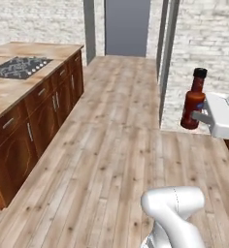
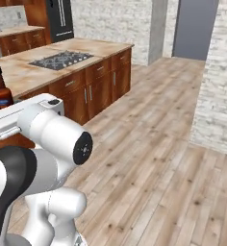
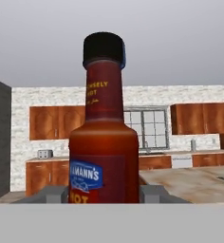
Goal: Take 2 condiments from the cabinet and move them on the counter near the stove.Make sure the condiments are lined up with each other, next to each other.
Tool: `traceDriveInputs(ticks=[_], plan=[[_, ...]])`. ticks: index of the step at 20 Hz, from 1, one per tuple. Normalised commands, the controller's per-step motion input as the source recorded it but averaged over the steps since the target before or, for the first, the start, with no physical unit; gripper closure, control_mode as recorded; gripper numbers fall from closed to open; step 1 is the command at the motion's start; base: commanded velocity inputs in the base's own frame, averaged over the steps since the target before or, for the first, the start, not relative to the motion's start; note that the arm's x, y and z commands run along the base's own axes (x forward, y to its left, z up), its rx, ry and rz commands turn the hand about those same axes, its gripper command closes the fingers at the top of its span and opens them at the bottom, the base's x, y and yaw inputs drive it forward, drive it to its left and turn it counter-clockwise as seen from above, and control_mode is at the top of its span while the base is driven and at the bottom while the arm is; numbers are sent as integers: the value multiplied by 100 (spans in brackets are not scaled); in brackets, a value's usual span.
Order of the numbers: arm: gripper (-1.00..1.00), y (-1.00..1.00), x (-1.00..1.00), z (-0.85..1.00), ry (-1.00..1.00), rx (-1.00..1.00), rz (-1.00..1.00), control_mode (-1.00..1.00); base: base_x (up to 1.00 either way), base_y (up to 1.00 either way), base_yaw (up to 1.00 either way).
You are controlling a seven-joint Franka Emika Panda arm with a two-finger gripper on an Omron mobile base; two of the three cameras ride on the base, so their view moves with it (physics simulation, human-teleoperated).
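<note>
A slim dark red sauce bottle with a black cap, one of the condiments, stands upright in my gripper, which is shut on its lower body. It hangs in the air over the wooden floor, well to the right of the counter. In the hand view the bottle rises close up between the two grey fingertips. The black stove lies flush in the counter's far part. From the right base view the bottle's top shows above my white hand, with the stove beyond it.
Red-brown drawers with silver handles run under the counter. A tall black refrigerator stands behind it. Red-brown wall cabinets hang on the far brick wall beside a window. Brick walls and grey posts flank the open floor.
</note>
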Motion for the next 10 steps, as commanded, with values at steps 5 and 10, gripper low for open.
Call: traceDriveInputs(ticks=[5, 10], plan=[[100, 0, 0, 0, 0, 0, 0, 100, 100, 0, 22], [100, 0, 0, 0, 0, 0, 0, 100, 100, 0, 26]])
